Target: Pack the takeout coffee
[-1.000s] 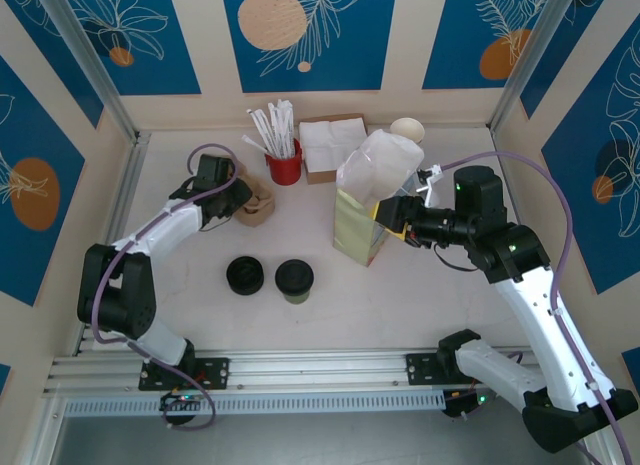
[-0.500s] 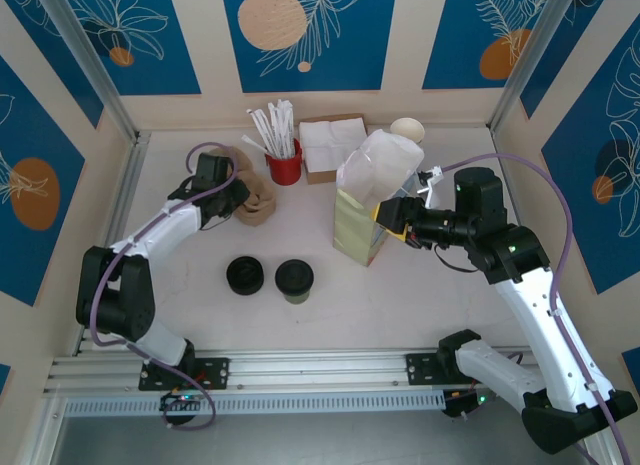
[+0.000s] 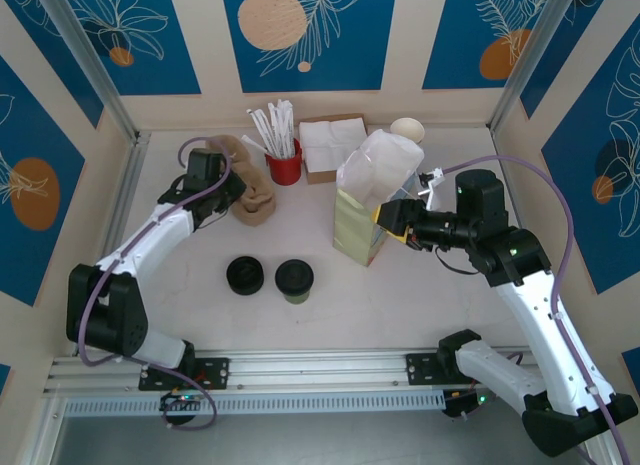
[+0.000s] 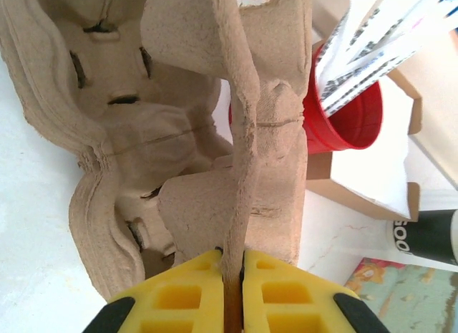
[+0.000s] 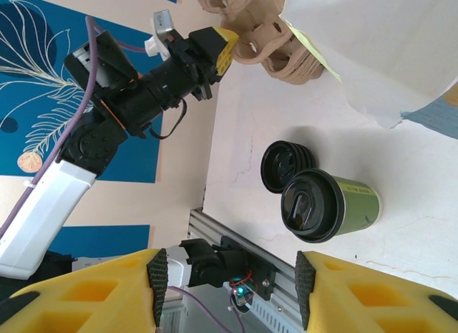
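Observation:
The takeout coffee (image 3: 294, 280) stands near the table's front with its black lid on; the right wrist view shows its olive-green side (image 5: 354, 204). Beside it lies a low black lid piece (image 3: 245, 275). My left gripper (image 3: 232, 188) is at the back left, shut on a wall of a brown pulp cup carrier (image 4: 143, 132), the wall pinched between its yellow fingers (image 4: 193, 290). An open yellow-green paper bag (image 3: 358, 230) stands at centre right. My right gripper (image 3: 393, 218) is above the bag's right side, and its jaws (image 5: 229, 276) are open with nothing between them.
At the back stand a red cup of wrapped straws (image 3: 284, 167), a box of napkins (image 3: 330, 145) and stacked cream cups (image 3: 407, 130). Panel walls close in the left, back and right. A metal rail (image 3: 300, 370) runs along the front edge.
The left gripper has closed on the carrier's wall and risen a little, tipping the carrier's edge up. The right arm, bag and coffee have not moved.

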